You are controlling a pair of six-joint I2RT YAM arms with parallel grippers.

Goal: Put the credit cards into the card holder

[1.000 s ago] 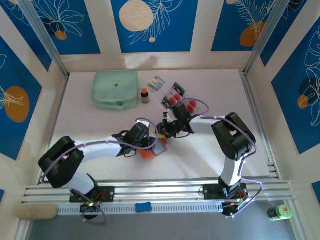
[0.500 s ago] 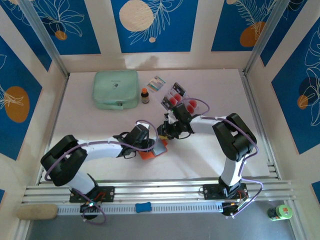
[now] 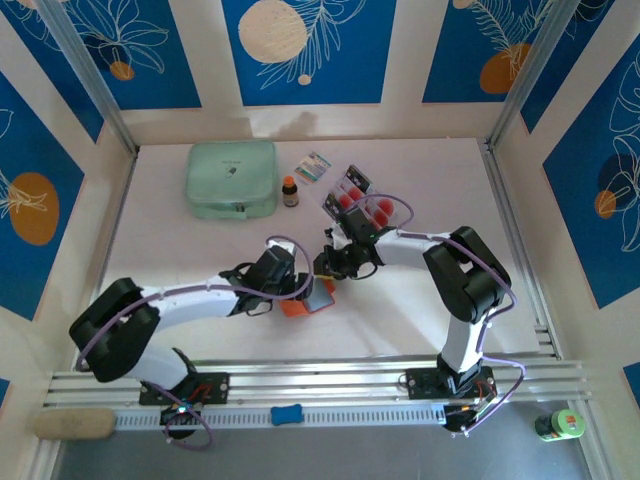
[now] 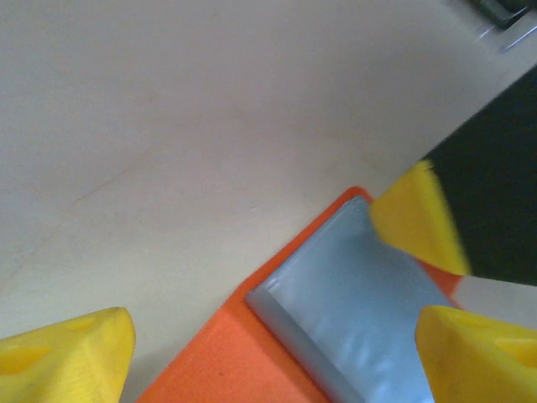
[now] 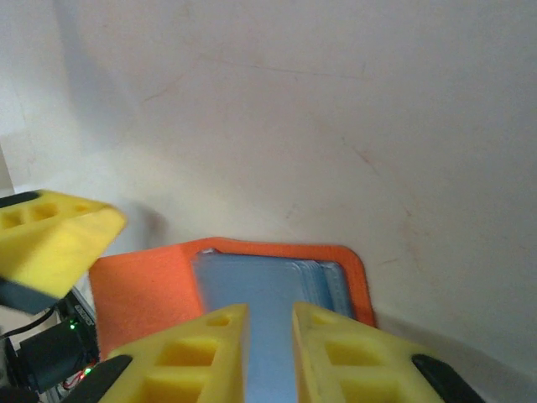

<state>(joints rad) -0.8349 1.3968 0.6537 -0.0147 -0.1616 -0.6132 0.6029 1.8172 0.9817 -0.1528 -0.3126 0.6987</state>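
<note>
Overhead view: bright, even, diffuse light from above; table [image 3: 400, 310] near white, no glare. Faint soft shadows beside my arms [image 3: 190, 295].
Left wrist view: card holder [image 4: 352, 302] in fair focus; my left fingertips [image 4: 59, 353] soft; right fingertip [image 4: 415, 218] smeared at edge.
Right wrist view: dimmer, grainy; right fingertips [image 5: 185, 353] blurred; grey shadow down left side.

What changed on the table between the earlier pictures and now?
The left arm swung its shoulder end out toward the near left corner; the left gripper is open astride the card holder. The right gripper edged slightly left over its pocket. The credit cards, green pouch, bottle and packet stayed put.
</note>
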